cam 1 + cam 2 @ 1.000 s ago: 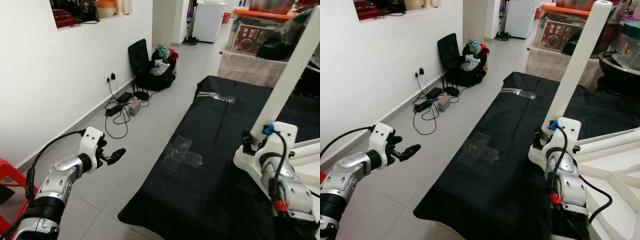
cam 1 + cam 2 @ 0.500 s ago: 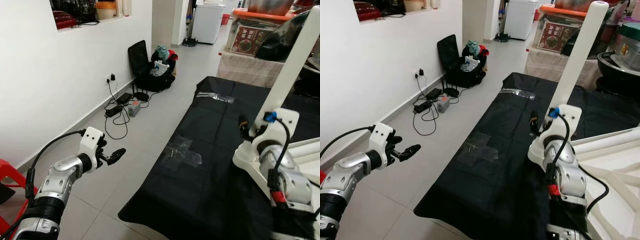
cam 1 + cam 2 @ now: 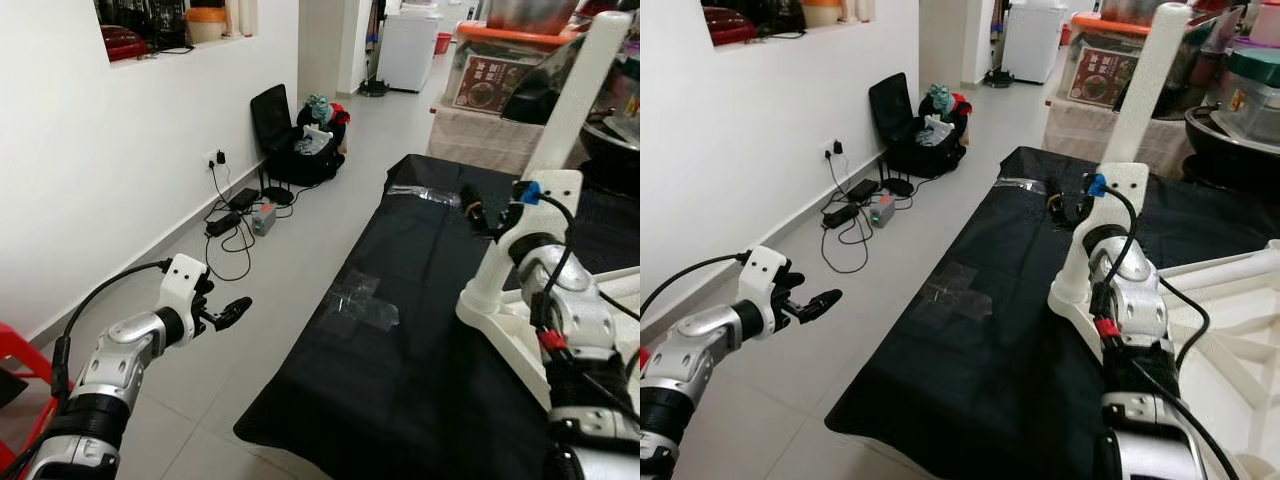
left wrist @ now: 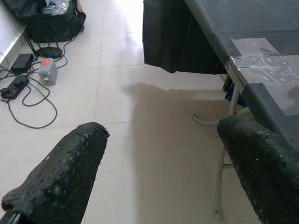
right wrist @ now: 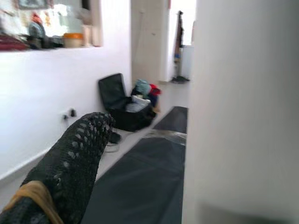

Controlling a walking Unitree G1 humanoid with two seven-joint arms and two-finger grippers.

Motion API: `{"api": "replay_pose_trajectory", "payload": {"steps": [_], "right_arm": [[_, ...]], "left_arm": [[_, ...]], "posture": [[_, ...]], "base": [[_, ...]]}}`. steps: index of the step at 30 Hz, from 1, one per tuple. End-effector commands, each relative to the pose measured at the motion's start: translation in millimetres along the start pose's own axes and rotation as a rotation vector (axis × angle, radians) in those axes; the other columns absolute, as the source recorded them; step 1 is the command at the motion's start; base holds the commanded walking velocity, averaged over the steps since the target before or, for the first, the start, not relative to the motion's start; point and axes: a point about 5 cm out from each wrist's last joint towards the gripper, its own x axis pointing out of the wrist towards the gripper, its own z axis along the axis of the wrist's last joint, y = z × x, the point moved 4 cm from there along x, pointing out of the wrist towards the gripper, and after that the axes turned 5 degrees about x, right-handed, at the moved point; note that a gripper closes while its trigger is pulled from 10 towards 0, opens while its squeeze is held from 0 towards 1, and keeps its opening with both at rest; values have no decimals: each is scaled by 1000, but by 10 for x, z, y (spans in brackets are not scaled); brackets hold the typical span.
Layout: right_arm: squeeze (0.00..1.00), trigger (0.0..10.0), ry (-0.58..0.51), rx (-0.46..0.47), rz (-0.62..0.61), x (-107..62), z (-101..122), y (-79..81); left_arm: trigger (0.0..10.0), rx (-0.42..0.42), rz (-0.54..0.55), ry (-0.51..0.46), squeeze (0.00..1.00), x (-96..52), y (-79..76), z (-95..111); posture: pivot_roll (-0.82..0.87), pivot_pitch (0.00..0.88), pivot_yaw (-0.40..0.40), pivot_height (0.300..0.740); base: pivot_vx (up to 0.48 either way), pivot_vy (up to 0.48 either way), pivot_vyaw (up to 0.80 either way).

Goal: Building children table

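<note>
- Two silver robot arms reach over a tiled room with a long table covered in a black cloth [image 3: 420,330].
- The right gripper [image 3: 1072,208] is raised against a tall white plastic table leg [image 3: 1142,95], which stands upright and leans slightly away.
- In the right wrist view, one black textured finger [image 5: 74,163] stands clear of the white leg, which runs up the other side of that picture; the second finger is hidden, but the leg is not gripped yet.
- The leg rises from the corner of an upturned white plastic children's table top [image 3: 1230,350], which lies on the right-hand part of the black cloth.
- The left gripper [image 3: 232,314] is held out over the pale tiled floor [image 3: 290,260], well apart from the table, with nothing in it.
- In the left wrist view its two fingers [image 4: 60,177] stand wide apart, with the floor visible between them.
- Patches of clear tape [image 3: 365,300] are stuck on the black cloth.
- A black open bag of clothes [image 3: 300,150] rests against the white wall further back, with a tangle of black cables and chargers [image 3: 240,215] on the floor near it.
- A red plastic chair edge [image 3: 15,360] is beside the left arm.
</note>
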Motion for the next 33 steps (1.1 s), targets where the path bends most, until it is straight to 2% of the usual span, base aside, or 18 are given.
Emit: {"api": "replay_pose_trajectory", "payload": {"steps": [1, 5, 6, 7, 8, 17, 19, 26, 28, 33], "right_arm": [[0, 10000, -36, 21, 73, 40, 83, 83], [0, 10000, -7, 45, 171, 76, 10, 205], [0, 4980, -6, 54, 185, 83, -11, 213], [0, 4980, -6, 54, 185, 83, -11, 213], [0, 0, -3, 58, 197, 85, -30, 217], [0, 0, -3, 75, 244, 73, -61, 235], [0, 0, 25, 79, 203, 95, -106, 143], [0, 0, 37, 82, 188, 99, -132, 107], [0, 0, 48, 77, 193, 91, -161, 121], [0, 0, 135, 65, 304, 18, -382, 364]], "left_arm": [[10000, 9, -1, 12, 0, -23, -5, -41], [10000, 10, 1, 15, 0, -31, 1, -52], [10000, 10, 0, 16, 0, -31, -2, -56], [10000, 10, 0, 16, 0, -31, -2, -56], [10000, 10, -2, 17, 0, -29, -7, -62], [10000, 10, -8, 23, 0, -18, -19, -81], [10000, 13, -9, 27, 0, -8, -12, -85], [10000, 14, -9, 27, 0, -11, -11, -88], [10000, 14, -10, 29, 0, -14, -13, -93], [10000, 12, -13, 35, 0, -23, -21, -121]], "posture": [[76, 0, -77, 740], [78, 0, -79, 740], [78, 0, -80, 740], [78, 0, -80, 740], [77, 0, -80, 740], [73, 0, -76, 740], [72, 0, -76, 740], [73, 0, -76, 740], [72, 0, -74, 740], [71, 0, -72, 740]], "base": [[0, 0, 0], [0, 0, 0], [0, 0, 0], [0, 0, 0], [0, 0, 0], [0, 0, 0], [0, 0, 0], [0, 0, 0], [0, 0, 0], [0, 0, 0]]}}
